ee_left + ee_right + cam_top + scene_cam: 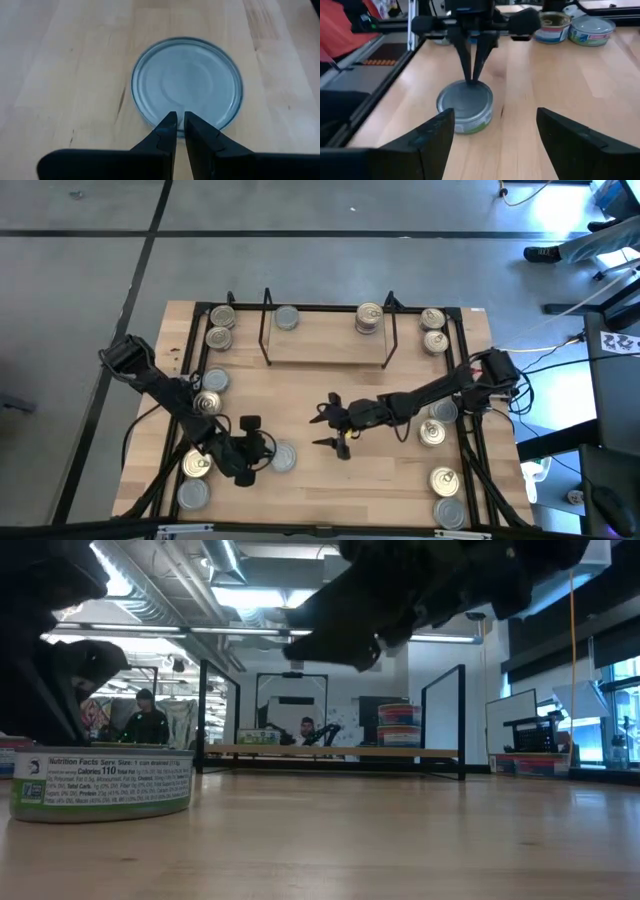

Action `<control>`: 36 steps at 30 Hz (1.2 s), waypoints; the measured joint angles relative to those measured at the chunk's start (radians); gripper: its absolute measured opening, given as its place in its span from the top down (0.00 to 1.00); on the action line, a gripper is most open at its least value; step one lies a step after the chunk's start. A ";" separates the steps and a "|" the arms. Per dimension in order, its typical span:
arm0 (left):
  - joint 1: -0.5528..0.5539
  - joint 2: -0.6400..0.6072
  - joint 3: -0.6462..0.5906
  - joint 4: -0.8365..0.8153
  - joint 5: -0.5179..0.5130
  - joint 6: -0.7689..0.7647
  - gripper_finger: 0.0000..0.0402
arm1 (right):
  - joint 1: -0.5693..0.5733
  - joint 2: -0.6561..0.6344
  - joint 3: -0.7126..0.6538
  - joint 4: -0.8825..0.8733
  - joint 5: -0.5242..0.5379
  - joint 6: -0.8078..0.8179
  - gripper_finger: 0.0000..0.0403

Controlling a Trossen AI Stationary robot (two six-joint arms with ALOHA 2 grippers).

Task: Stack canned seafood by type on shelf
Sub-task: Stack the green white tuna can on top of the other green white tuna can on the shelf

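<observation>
Nearest the low camera we see a green-labelled tin (103,783) on the table (330,395), silver-topped. The left gripper (180,121) hangs over its near rim, fingers pressed almost together, pinching nothing. The right gripper (334,429) sits mid-table, fingers spread wide, empty, facing that tin. The shelf (327,340) stands at the far edge with two tins (369,318) stacked on it and one single; others flank both sides.

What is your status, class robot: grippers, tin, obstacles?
Left gripper shut, tips over flat round silver-topped tin. Right gripper open, empty, mid-table facing it. Black wire shelf with wooden board holds three tins. Nothing blocking.
</observation>
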 joint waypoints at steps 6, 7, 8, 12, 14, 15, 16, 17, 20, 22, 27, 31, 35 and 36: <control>-0.013 -0.002 -0.051 0.079 -0.012 0.007 0.92 | 0.029 0.090 0.069 0.000 0.000 -0.098 0.31; -0.018 -0.003 -0.064 0.096 -0.019 0.006 0.92 | 0.039 0.104 0.085 -0.002 0.000 -0.126 0.31; -0.025 -0.003 -0.075 0.108 -0.031 -0.003 0.92 | 0.048 0.119 0.102 -0.003 0.001 -0.157 0.31; -0.046 -0.004 -0.125 0.171 -0.064 -0.029 0.92 | 0.088 0.181 0.172 -0.017 0.036 -0.333 0.31; -0.052 -0.004 -0.141 0.195 -0.072 -0.039 0.92 | 0.110 0.222 0.221 -0.036 0.075 -0.428 0.31; -0.053 -0.003 -0.145 0.203 -0.075 -0.039 0.92 | 0.121 0.241 0.248 -0.054 0.100 -0.472 0.31; -0.053 -0.003 -0.146 0.203 -0.075 -0.039 0.92 | 0.130 0.260 0.274 -0.080 0.129 -0.512 0.31; -0.053 -0.003 -0.146 0.203 -0.076 -0.039 0.92 | 0.137 0.281 0.305 -0.104 0.152 -0.549 0.31; -0.053 -0.003 -0.146 0.202 -0.075 -0.039 0.92 | 0.154 0.332 0.387 -0.197 0.212 -0.643 0.31; -0.053 -0.003 -0.146 0.201 -0.076 -0.040 0.92 | 0.162 0.362 0.436 -0.241 0.246 -0.697 0.31; -0.055 -0.002 -0.147 0.202 -0.077 -0.036 0.92 | 0.181 0.402 0.486 -0.298 0.324 -0.806 0.31; -0.055 -0.001 -0.147 0.205 -0.079 -0.034 0.92 | 0.190 0.404 0.488 -0.312 0.325 -0.844 0.31; -0.055 0.000 -0.147 0.207 -0.082 -0.034 0.92 | 0.189 0.404 0.489 -0.345 0.323 -0.893 0.31; -0.055 0.000 -0.148 0.208 -0.083 -0.034 0.92 | 0.188 0.404 0.489 -0.344 0.322 -0.902 0.31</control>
